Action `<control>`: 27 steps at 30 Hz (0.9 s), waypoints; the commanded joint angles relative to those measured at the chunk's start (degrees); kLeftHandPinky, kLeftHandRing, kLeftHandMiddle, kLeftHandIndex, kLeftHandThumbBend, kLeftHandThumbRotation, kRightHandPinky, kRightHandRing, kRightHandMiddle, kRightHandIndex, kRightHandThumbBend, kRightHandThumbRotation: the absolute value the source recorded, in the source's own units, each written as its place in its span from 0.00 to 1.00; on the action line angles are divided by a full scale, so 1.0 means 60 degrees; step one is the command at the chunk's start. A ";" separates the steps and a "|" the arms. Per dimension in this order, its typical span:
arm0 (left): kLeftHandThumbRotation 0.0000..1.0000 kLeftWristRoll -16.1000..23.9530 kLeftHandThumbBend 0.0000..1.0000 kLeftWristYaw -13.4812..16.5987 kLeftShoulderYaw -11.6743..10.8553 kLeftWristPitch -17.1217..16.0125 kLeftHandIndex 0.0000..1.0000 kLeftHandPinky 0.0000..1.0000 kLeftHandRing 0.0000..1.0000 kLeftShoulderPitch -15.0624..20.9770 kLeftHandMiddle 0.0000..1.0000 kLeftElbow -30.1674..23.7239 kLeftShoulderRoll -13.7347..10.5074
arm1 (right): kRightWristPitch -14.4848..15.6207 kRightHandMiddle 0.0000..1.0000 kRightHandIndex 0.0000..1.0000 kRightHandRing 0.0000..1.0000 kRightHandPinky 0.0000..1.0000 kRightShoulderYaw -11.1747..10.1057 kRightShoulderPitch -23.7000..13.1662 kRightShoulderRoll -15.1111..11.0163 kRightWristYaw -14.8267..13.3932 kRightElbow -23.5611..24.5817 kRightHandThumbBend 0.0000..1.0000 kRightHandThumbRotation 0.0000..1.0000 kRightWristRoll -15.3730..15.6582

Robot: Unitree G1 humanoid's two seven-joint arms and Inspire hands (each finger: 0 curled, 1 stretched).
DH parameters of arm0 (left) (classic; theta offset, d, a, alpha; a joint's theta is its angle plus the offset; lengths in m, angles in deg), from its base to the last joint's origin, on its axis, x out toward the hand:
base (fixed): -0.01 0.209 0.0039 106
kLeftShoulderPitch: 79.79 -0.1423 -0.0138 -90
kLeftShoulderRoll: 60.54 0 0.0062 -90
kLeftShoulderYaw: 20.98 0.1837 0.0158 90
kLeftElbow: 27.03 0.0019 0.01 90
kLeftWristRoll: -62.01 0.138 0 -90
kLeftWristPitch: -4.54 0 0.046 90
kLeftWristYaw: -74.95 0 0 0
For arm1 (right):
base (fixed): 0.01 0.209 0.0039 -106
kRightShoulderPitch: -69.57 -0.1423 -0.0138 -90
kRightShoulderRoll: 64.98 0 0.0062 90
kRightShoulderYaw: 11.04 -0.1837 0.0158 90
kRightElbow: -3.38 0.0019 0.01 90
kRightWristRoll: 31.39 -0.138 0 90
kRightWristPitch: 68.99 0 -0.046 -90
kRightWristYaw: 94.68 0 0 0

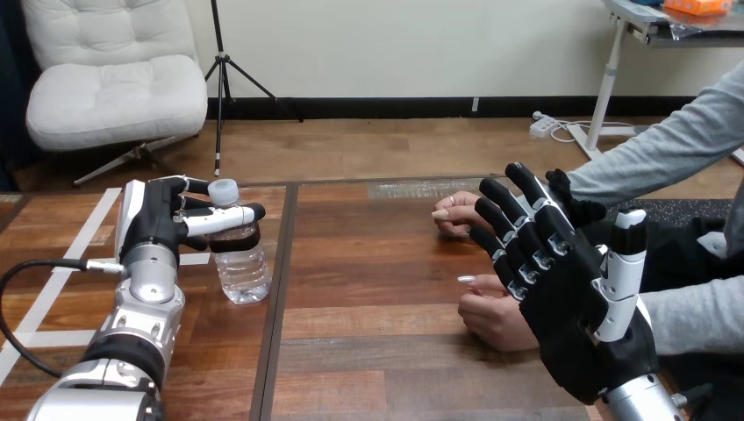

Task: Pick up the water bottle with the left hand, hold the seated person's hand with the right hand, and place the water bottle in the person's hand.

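- the clear plastic water bottle [240,263] has a white cap [223,190], a dark band round its upper part and a ribbed lower body; how full it is cannot be told.
- it is upright at the table's left, just left of the dark seam [279,289] between two boards, with its base at the table's surface.
- the robot's black-and-white left hand [160,217] is on the bottle from the left; its fingers [224,218] are curled round the bottle's neck and shoulder, one across the front over the dark band and others behind, just under the cap.
- the left hand's silver forearm [132,338] comes in from the bottom left corner.
- the robot's right hand [575,326] is raised at the right, its fingers [535,221] straight, slightly spread and holding nothing.
- the person's farther hand [456,215] rests on the table, partly covered by those fingers.
- the person's nearer hand [491,317] lies on the table, with its wrist side hidden behind the right hand's palm.
- whether the right hand touches either of the person's hands cannot be told; it is curled round neither.
- both of the person's grey sleeves are cut off by the right edge.
- the reddish-brown wooden table [377,263] is made of planks, with strips of white tape [88,230] crossing its left part.
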 commanded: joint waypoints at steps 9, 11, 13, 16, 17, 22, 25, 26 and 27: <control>0.00 0.0094 0.71 -0.0150 0.0089 -0.0699 0.51 0.37 0.42 0.0637 0.49 -0.0575 -0.0281 | -0.0057 0.97 1.00 1.00 1.00 -0.0074 -0.0498 0.0030 -0.0072 0.0148 0.90 1.00 -0.0037; 0.00 0.0064 0.71 -0.0180 0.0063 -0.0712 0.51 0.38 0.42 0.0640 0.49 -0.0575 -0.0279 | -0.0068 0.97 1.00 1.00 1.00 -0.0073 -0.0500 0.0023 -0.0059 0.0143 0.91 1.00 -0.0038; 0.00 0.0113 0.71 -0.0157 0.0105 -0.0737 0.50 0.38 0.42 0.0641 0.49 -0.0579 -0.0292 | -0.0110 0.97 1.00 1.00 1.00 -0.0075 -0.0513 0.0023 -0.0027 0.0116 0.90 1.00 -0.0041; 0.00 0.0194 0.71 -0.0140 0.0175 -0.0750 0.50 0.38 0.42 0.0638 0.48 -0.0601 -0.0313 | -0.0120 0.97 1.00 1.00 1.00 -0.0079 -0.0522 0.0018 0.0008 0.0097 0.90 1.00 -0.0064; 0.00 0.0210 0.71 -0.0138 0.0190 -0.0751 0.50 0.38 0.42 0.0637 0.48 -0.0606 -0.0318 | -0.0118 0.97 1.00 1.00 1.00 -0.0080 -0.0522 0.0017 0.0015 0.0094 0.90 1.00 -0.0070; 0.00 0.0197 0.71 -0.0185 0.0176 -0.0859 0.50 0.38 0.43 0.0610 0.48 -0.0642 -0.0327 | -0.0152 0.97 1.00 1.00 1.00 -0.0077 -0.0518 0.0031 -0.0005 0.0096 0.90 1.00 -0.0038; 0.00 0.0282 0.71 -0.0168 0.0246 -0.0907 0.50 0.38 0.43 0.0598 0.48 -0.0648 -0.0358 | -0.0154 0.97 1.00 1.00 1.00 -0.0071 -0.0529 0.0035 -0.0014 0.0086 0.90 1.00 -0.0025; 0.00 0.0301 0.71 -0.0166 0.0259 -0.0918 0.50 0.38 0.43 0.0596 0.48 -0.0648 -0.0365 | -0.0153 0.97 1.00 1.00 1.00 -0.0069 -0.0533 0.0037 -0.0017 0.0084 0.90 1.00 -0.0021; 0.00 0.0337 0.71 -0.0188 0.0287 -0.0948 0.50 0.38 0.43 0.0588 0.48 -0.0653 -0.0385 | -0.0142 0.97 1.00 1.00 1.00 -0.0065 -0.0531 0.0040 -0.0030 0.0094 0.90 1.00 -0.0019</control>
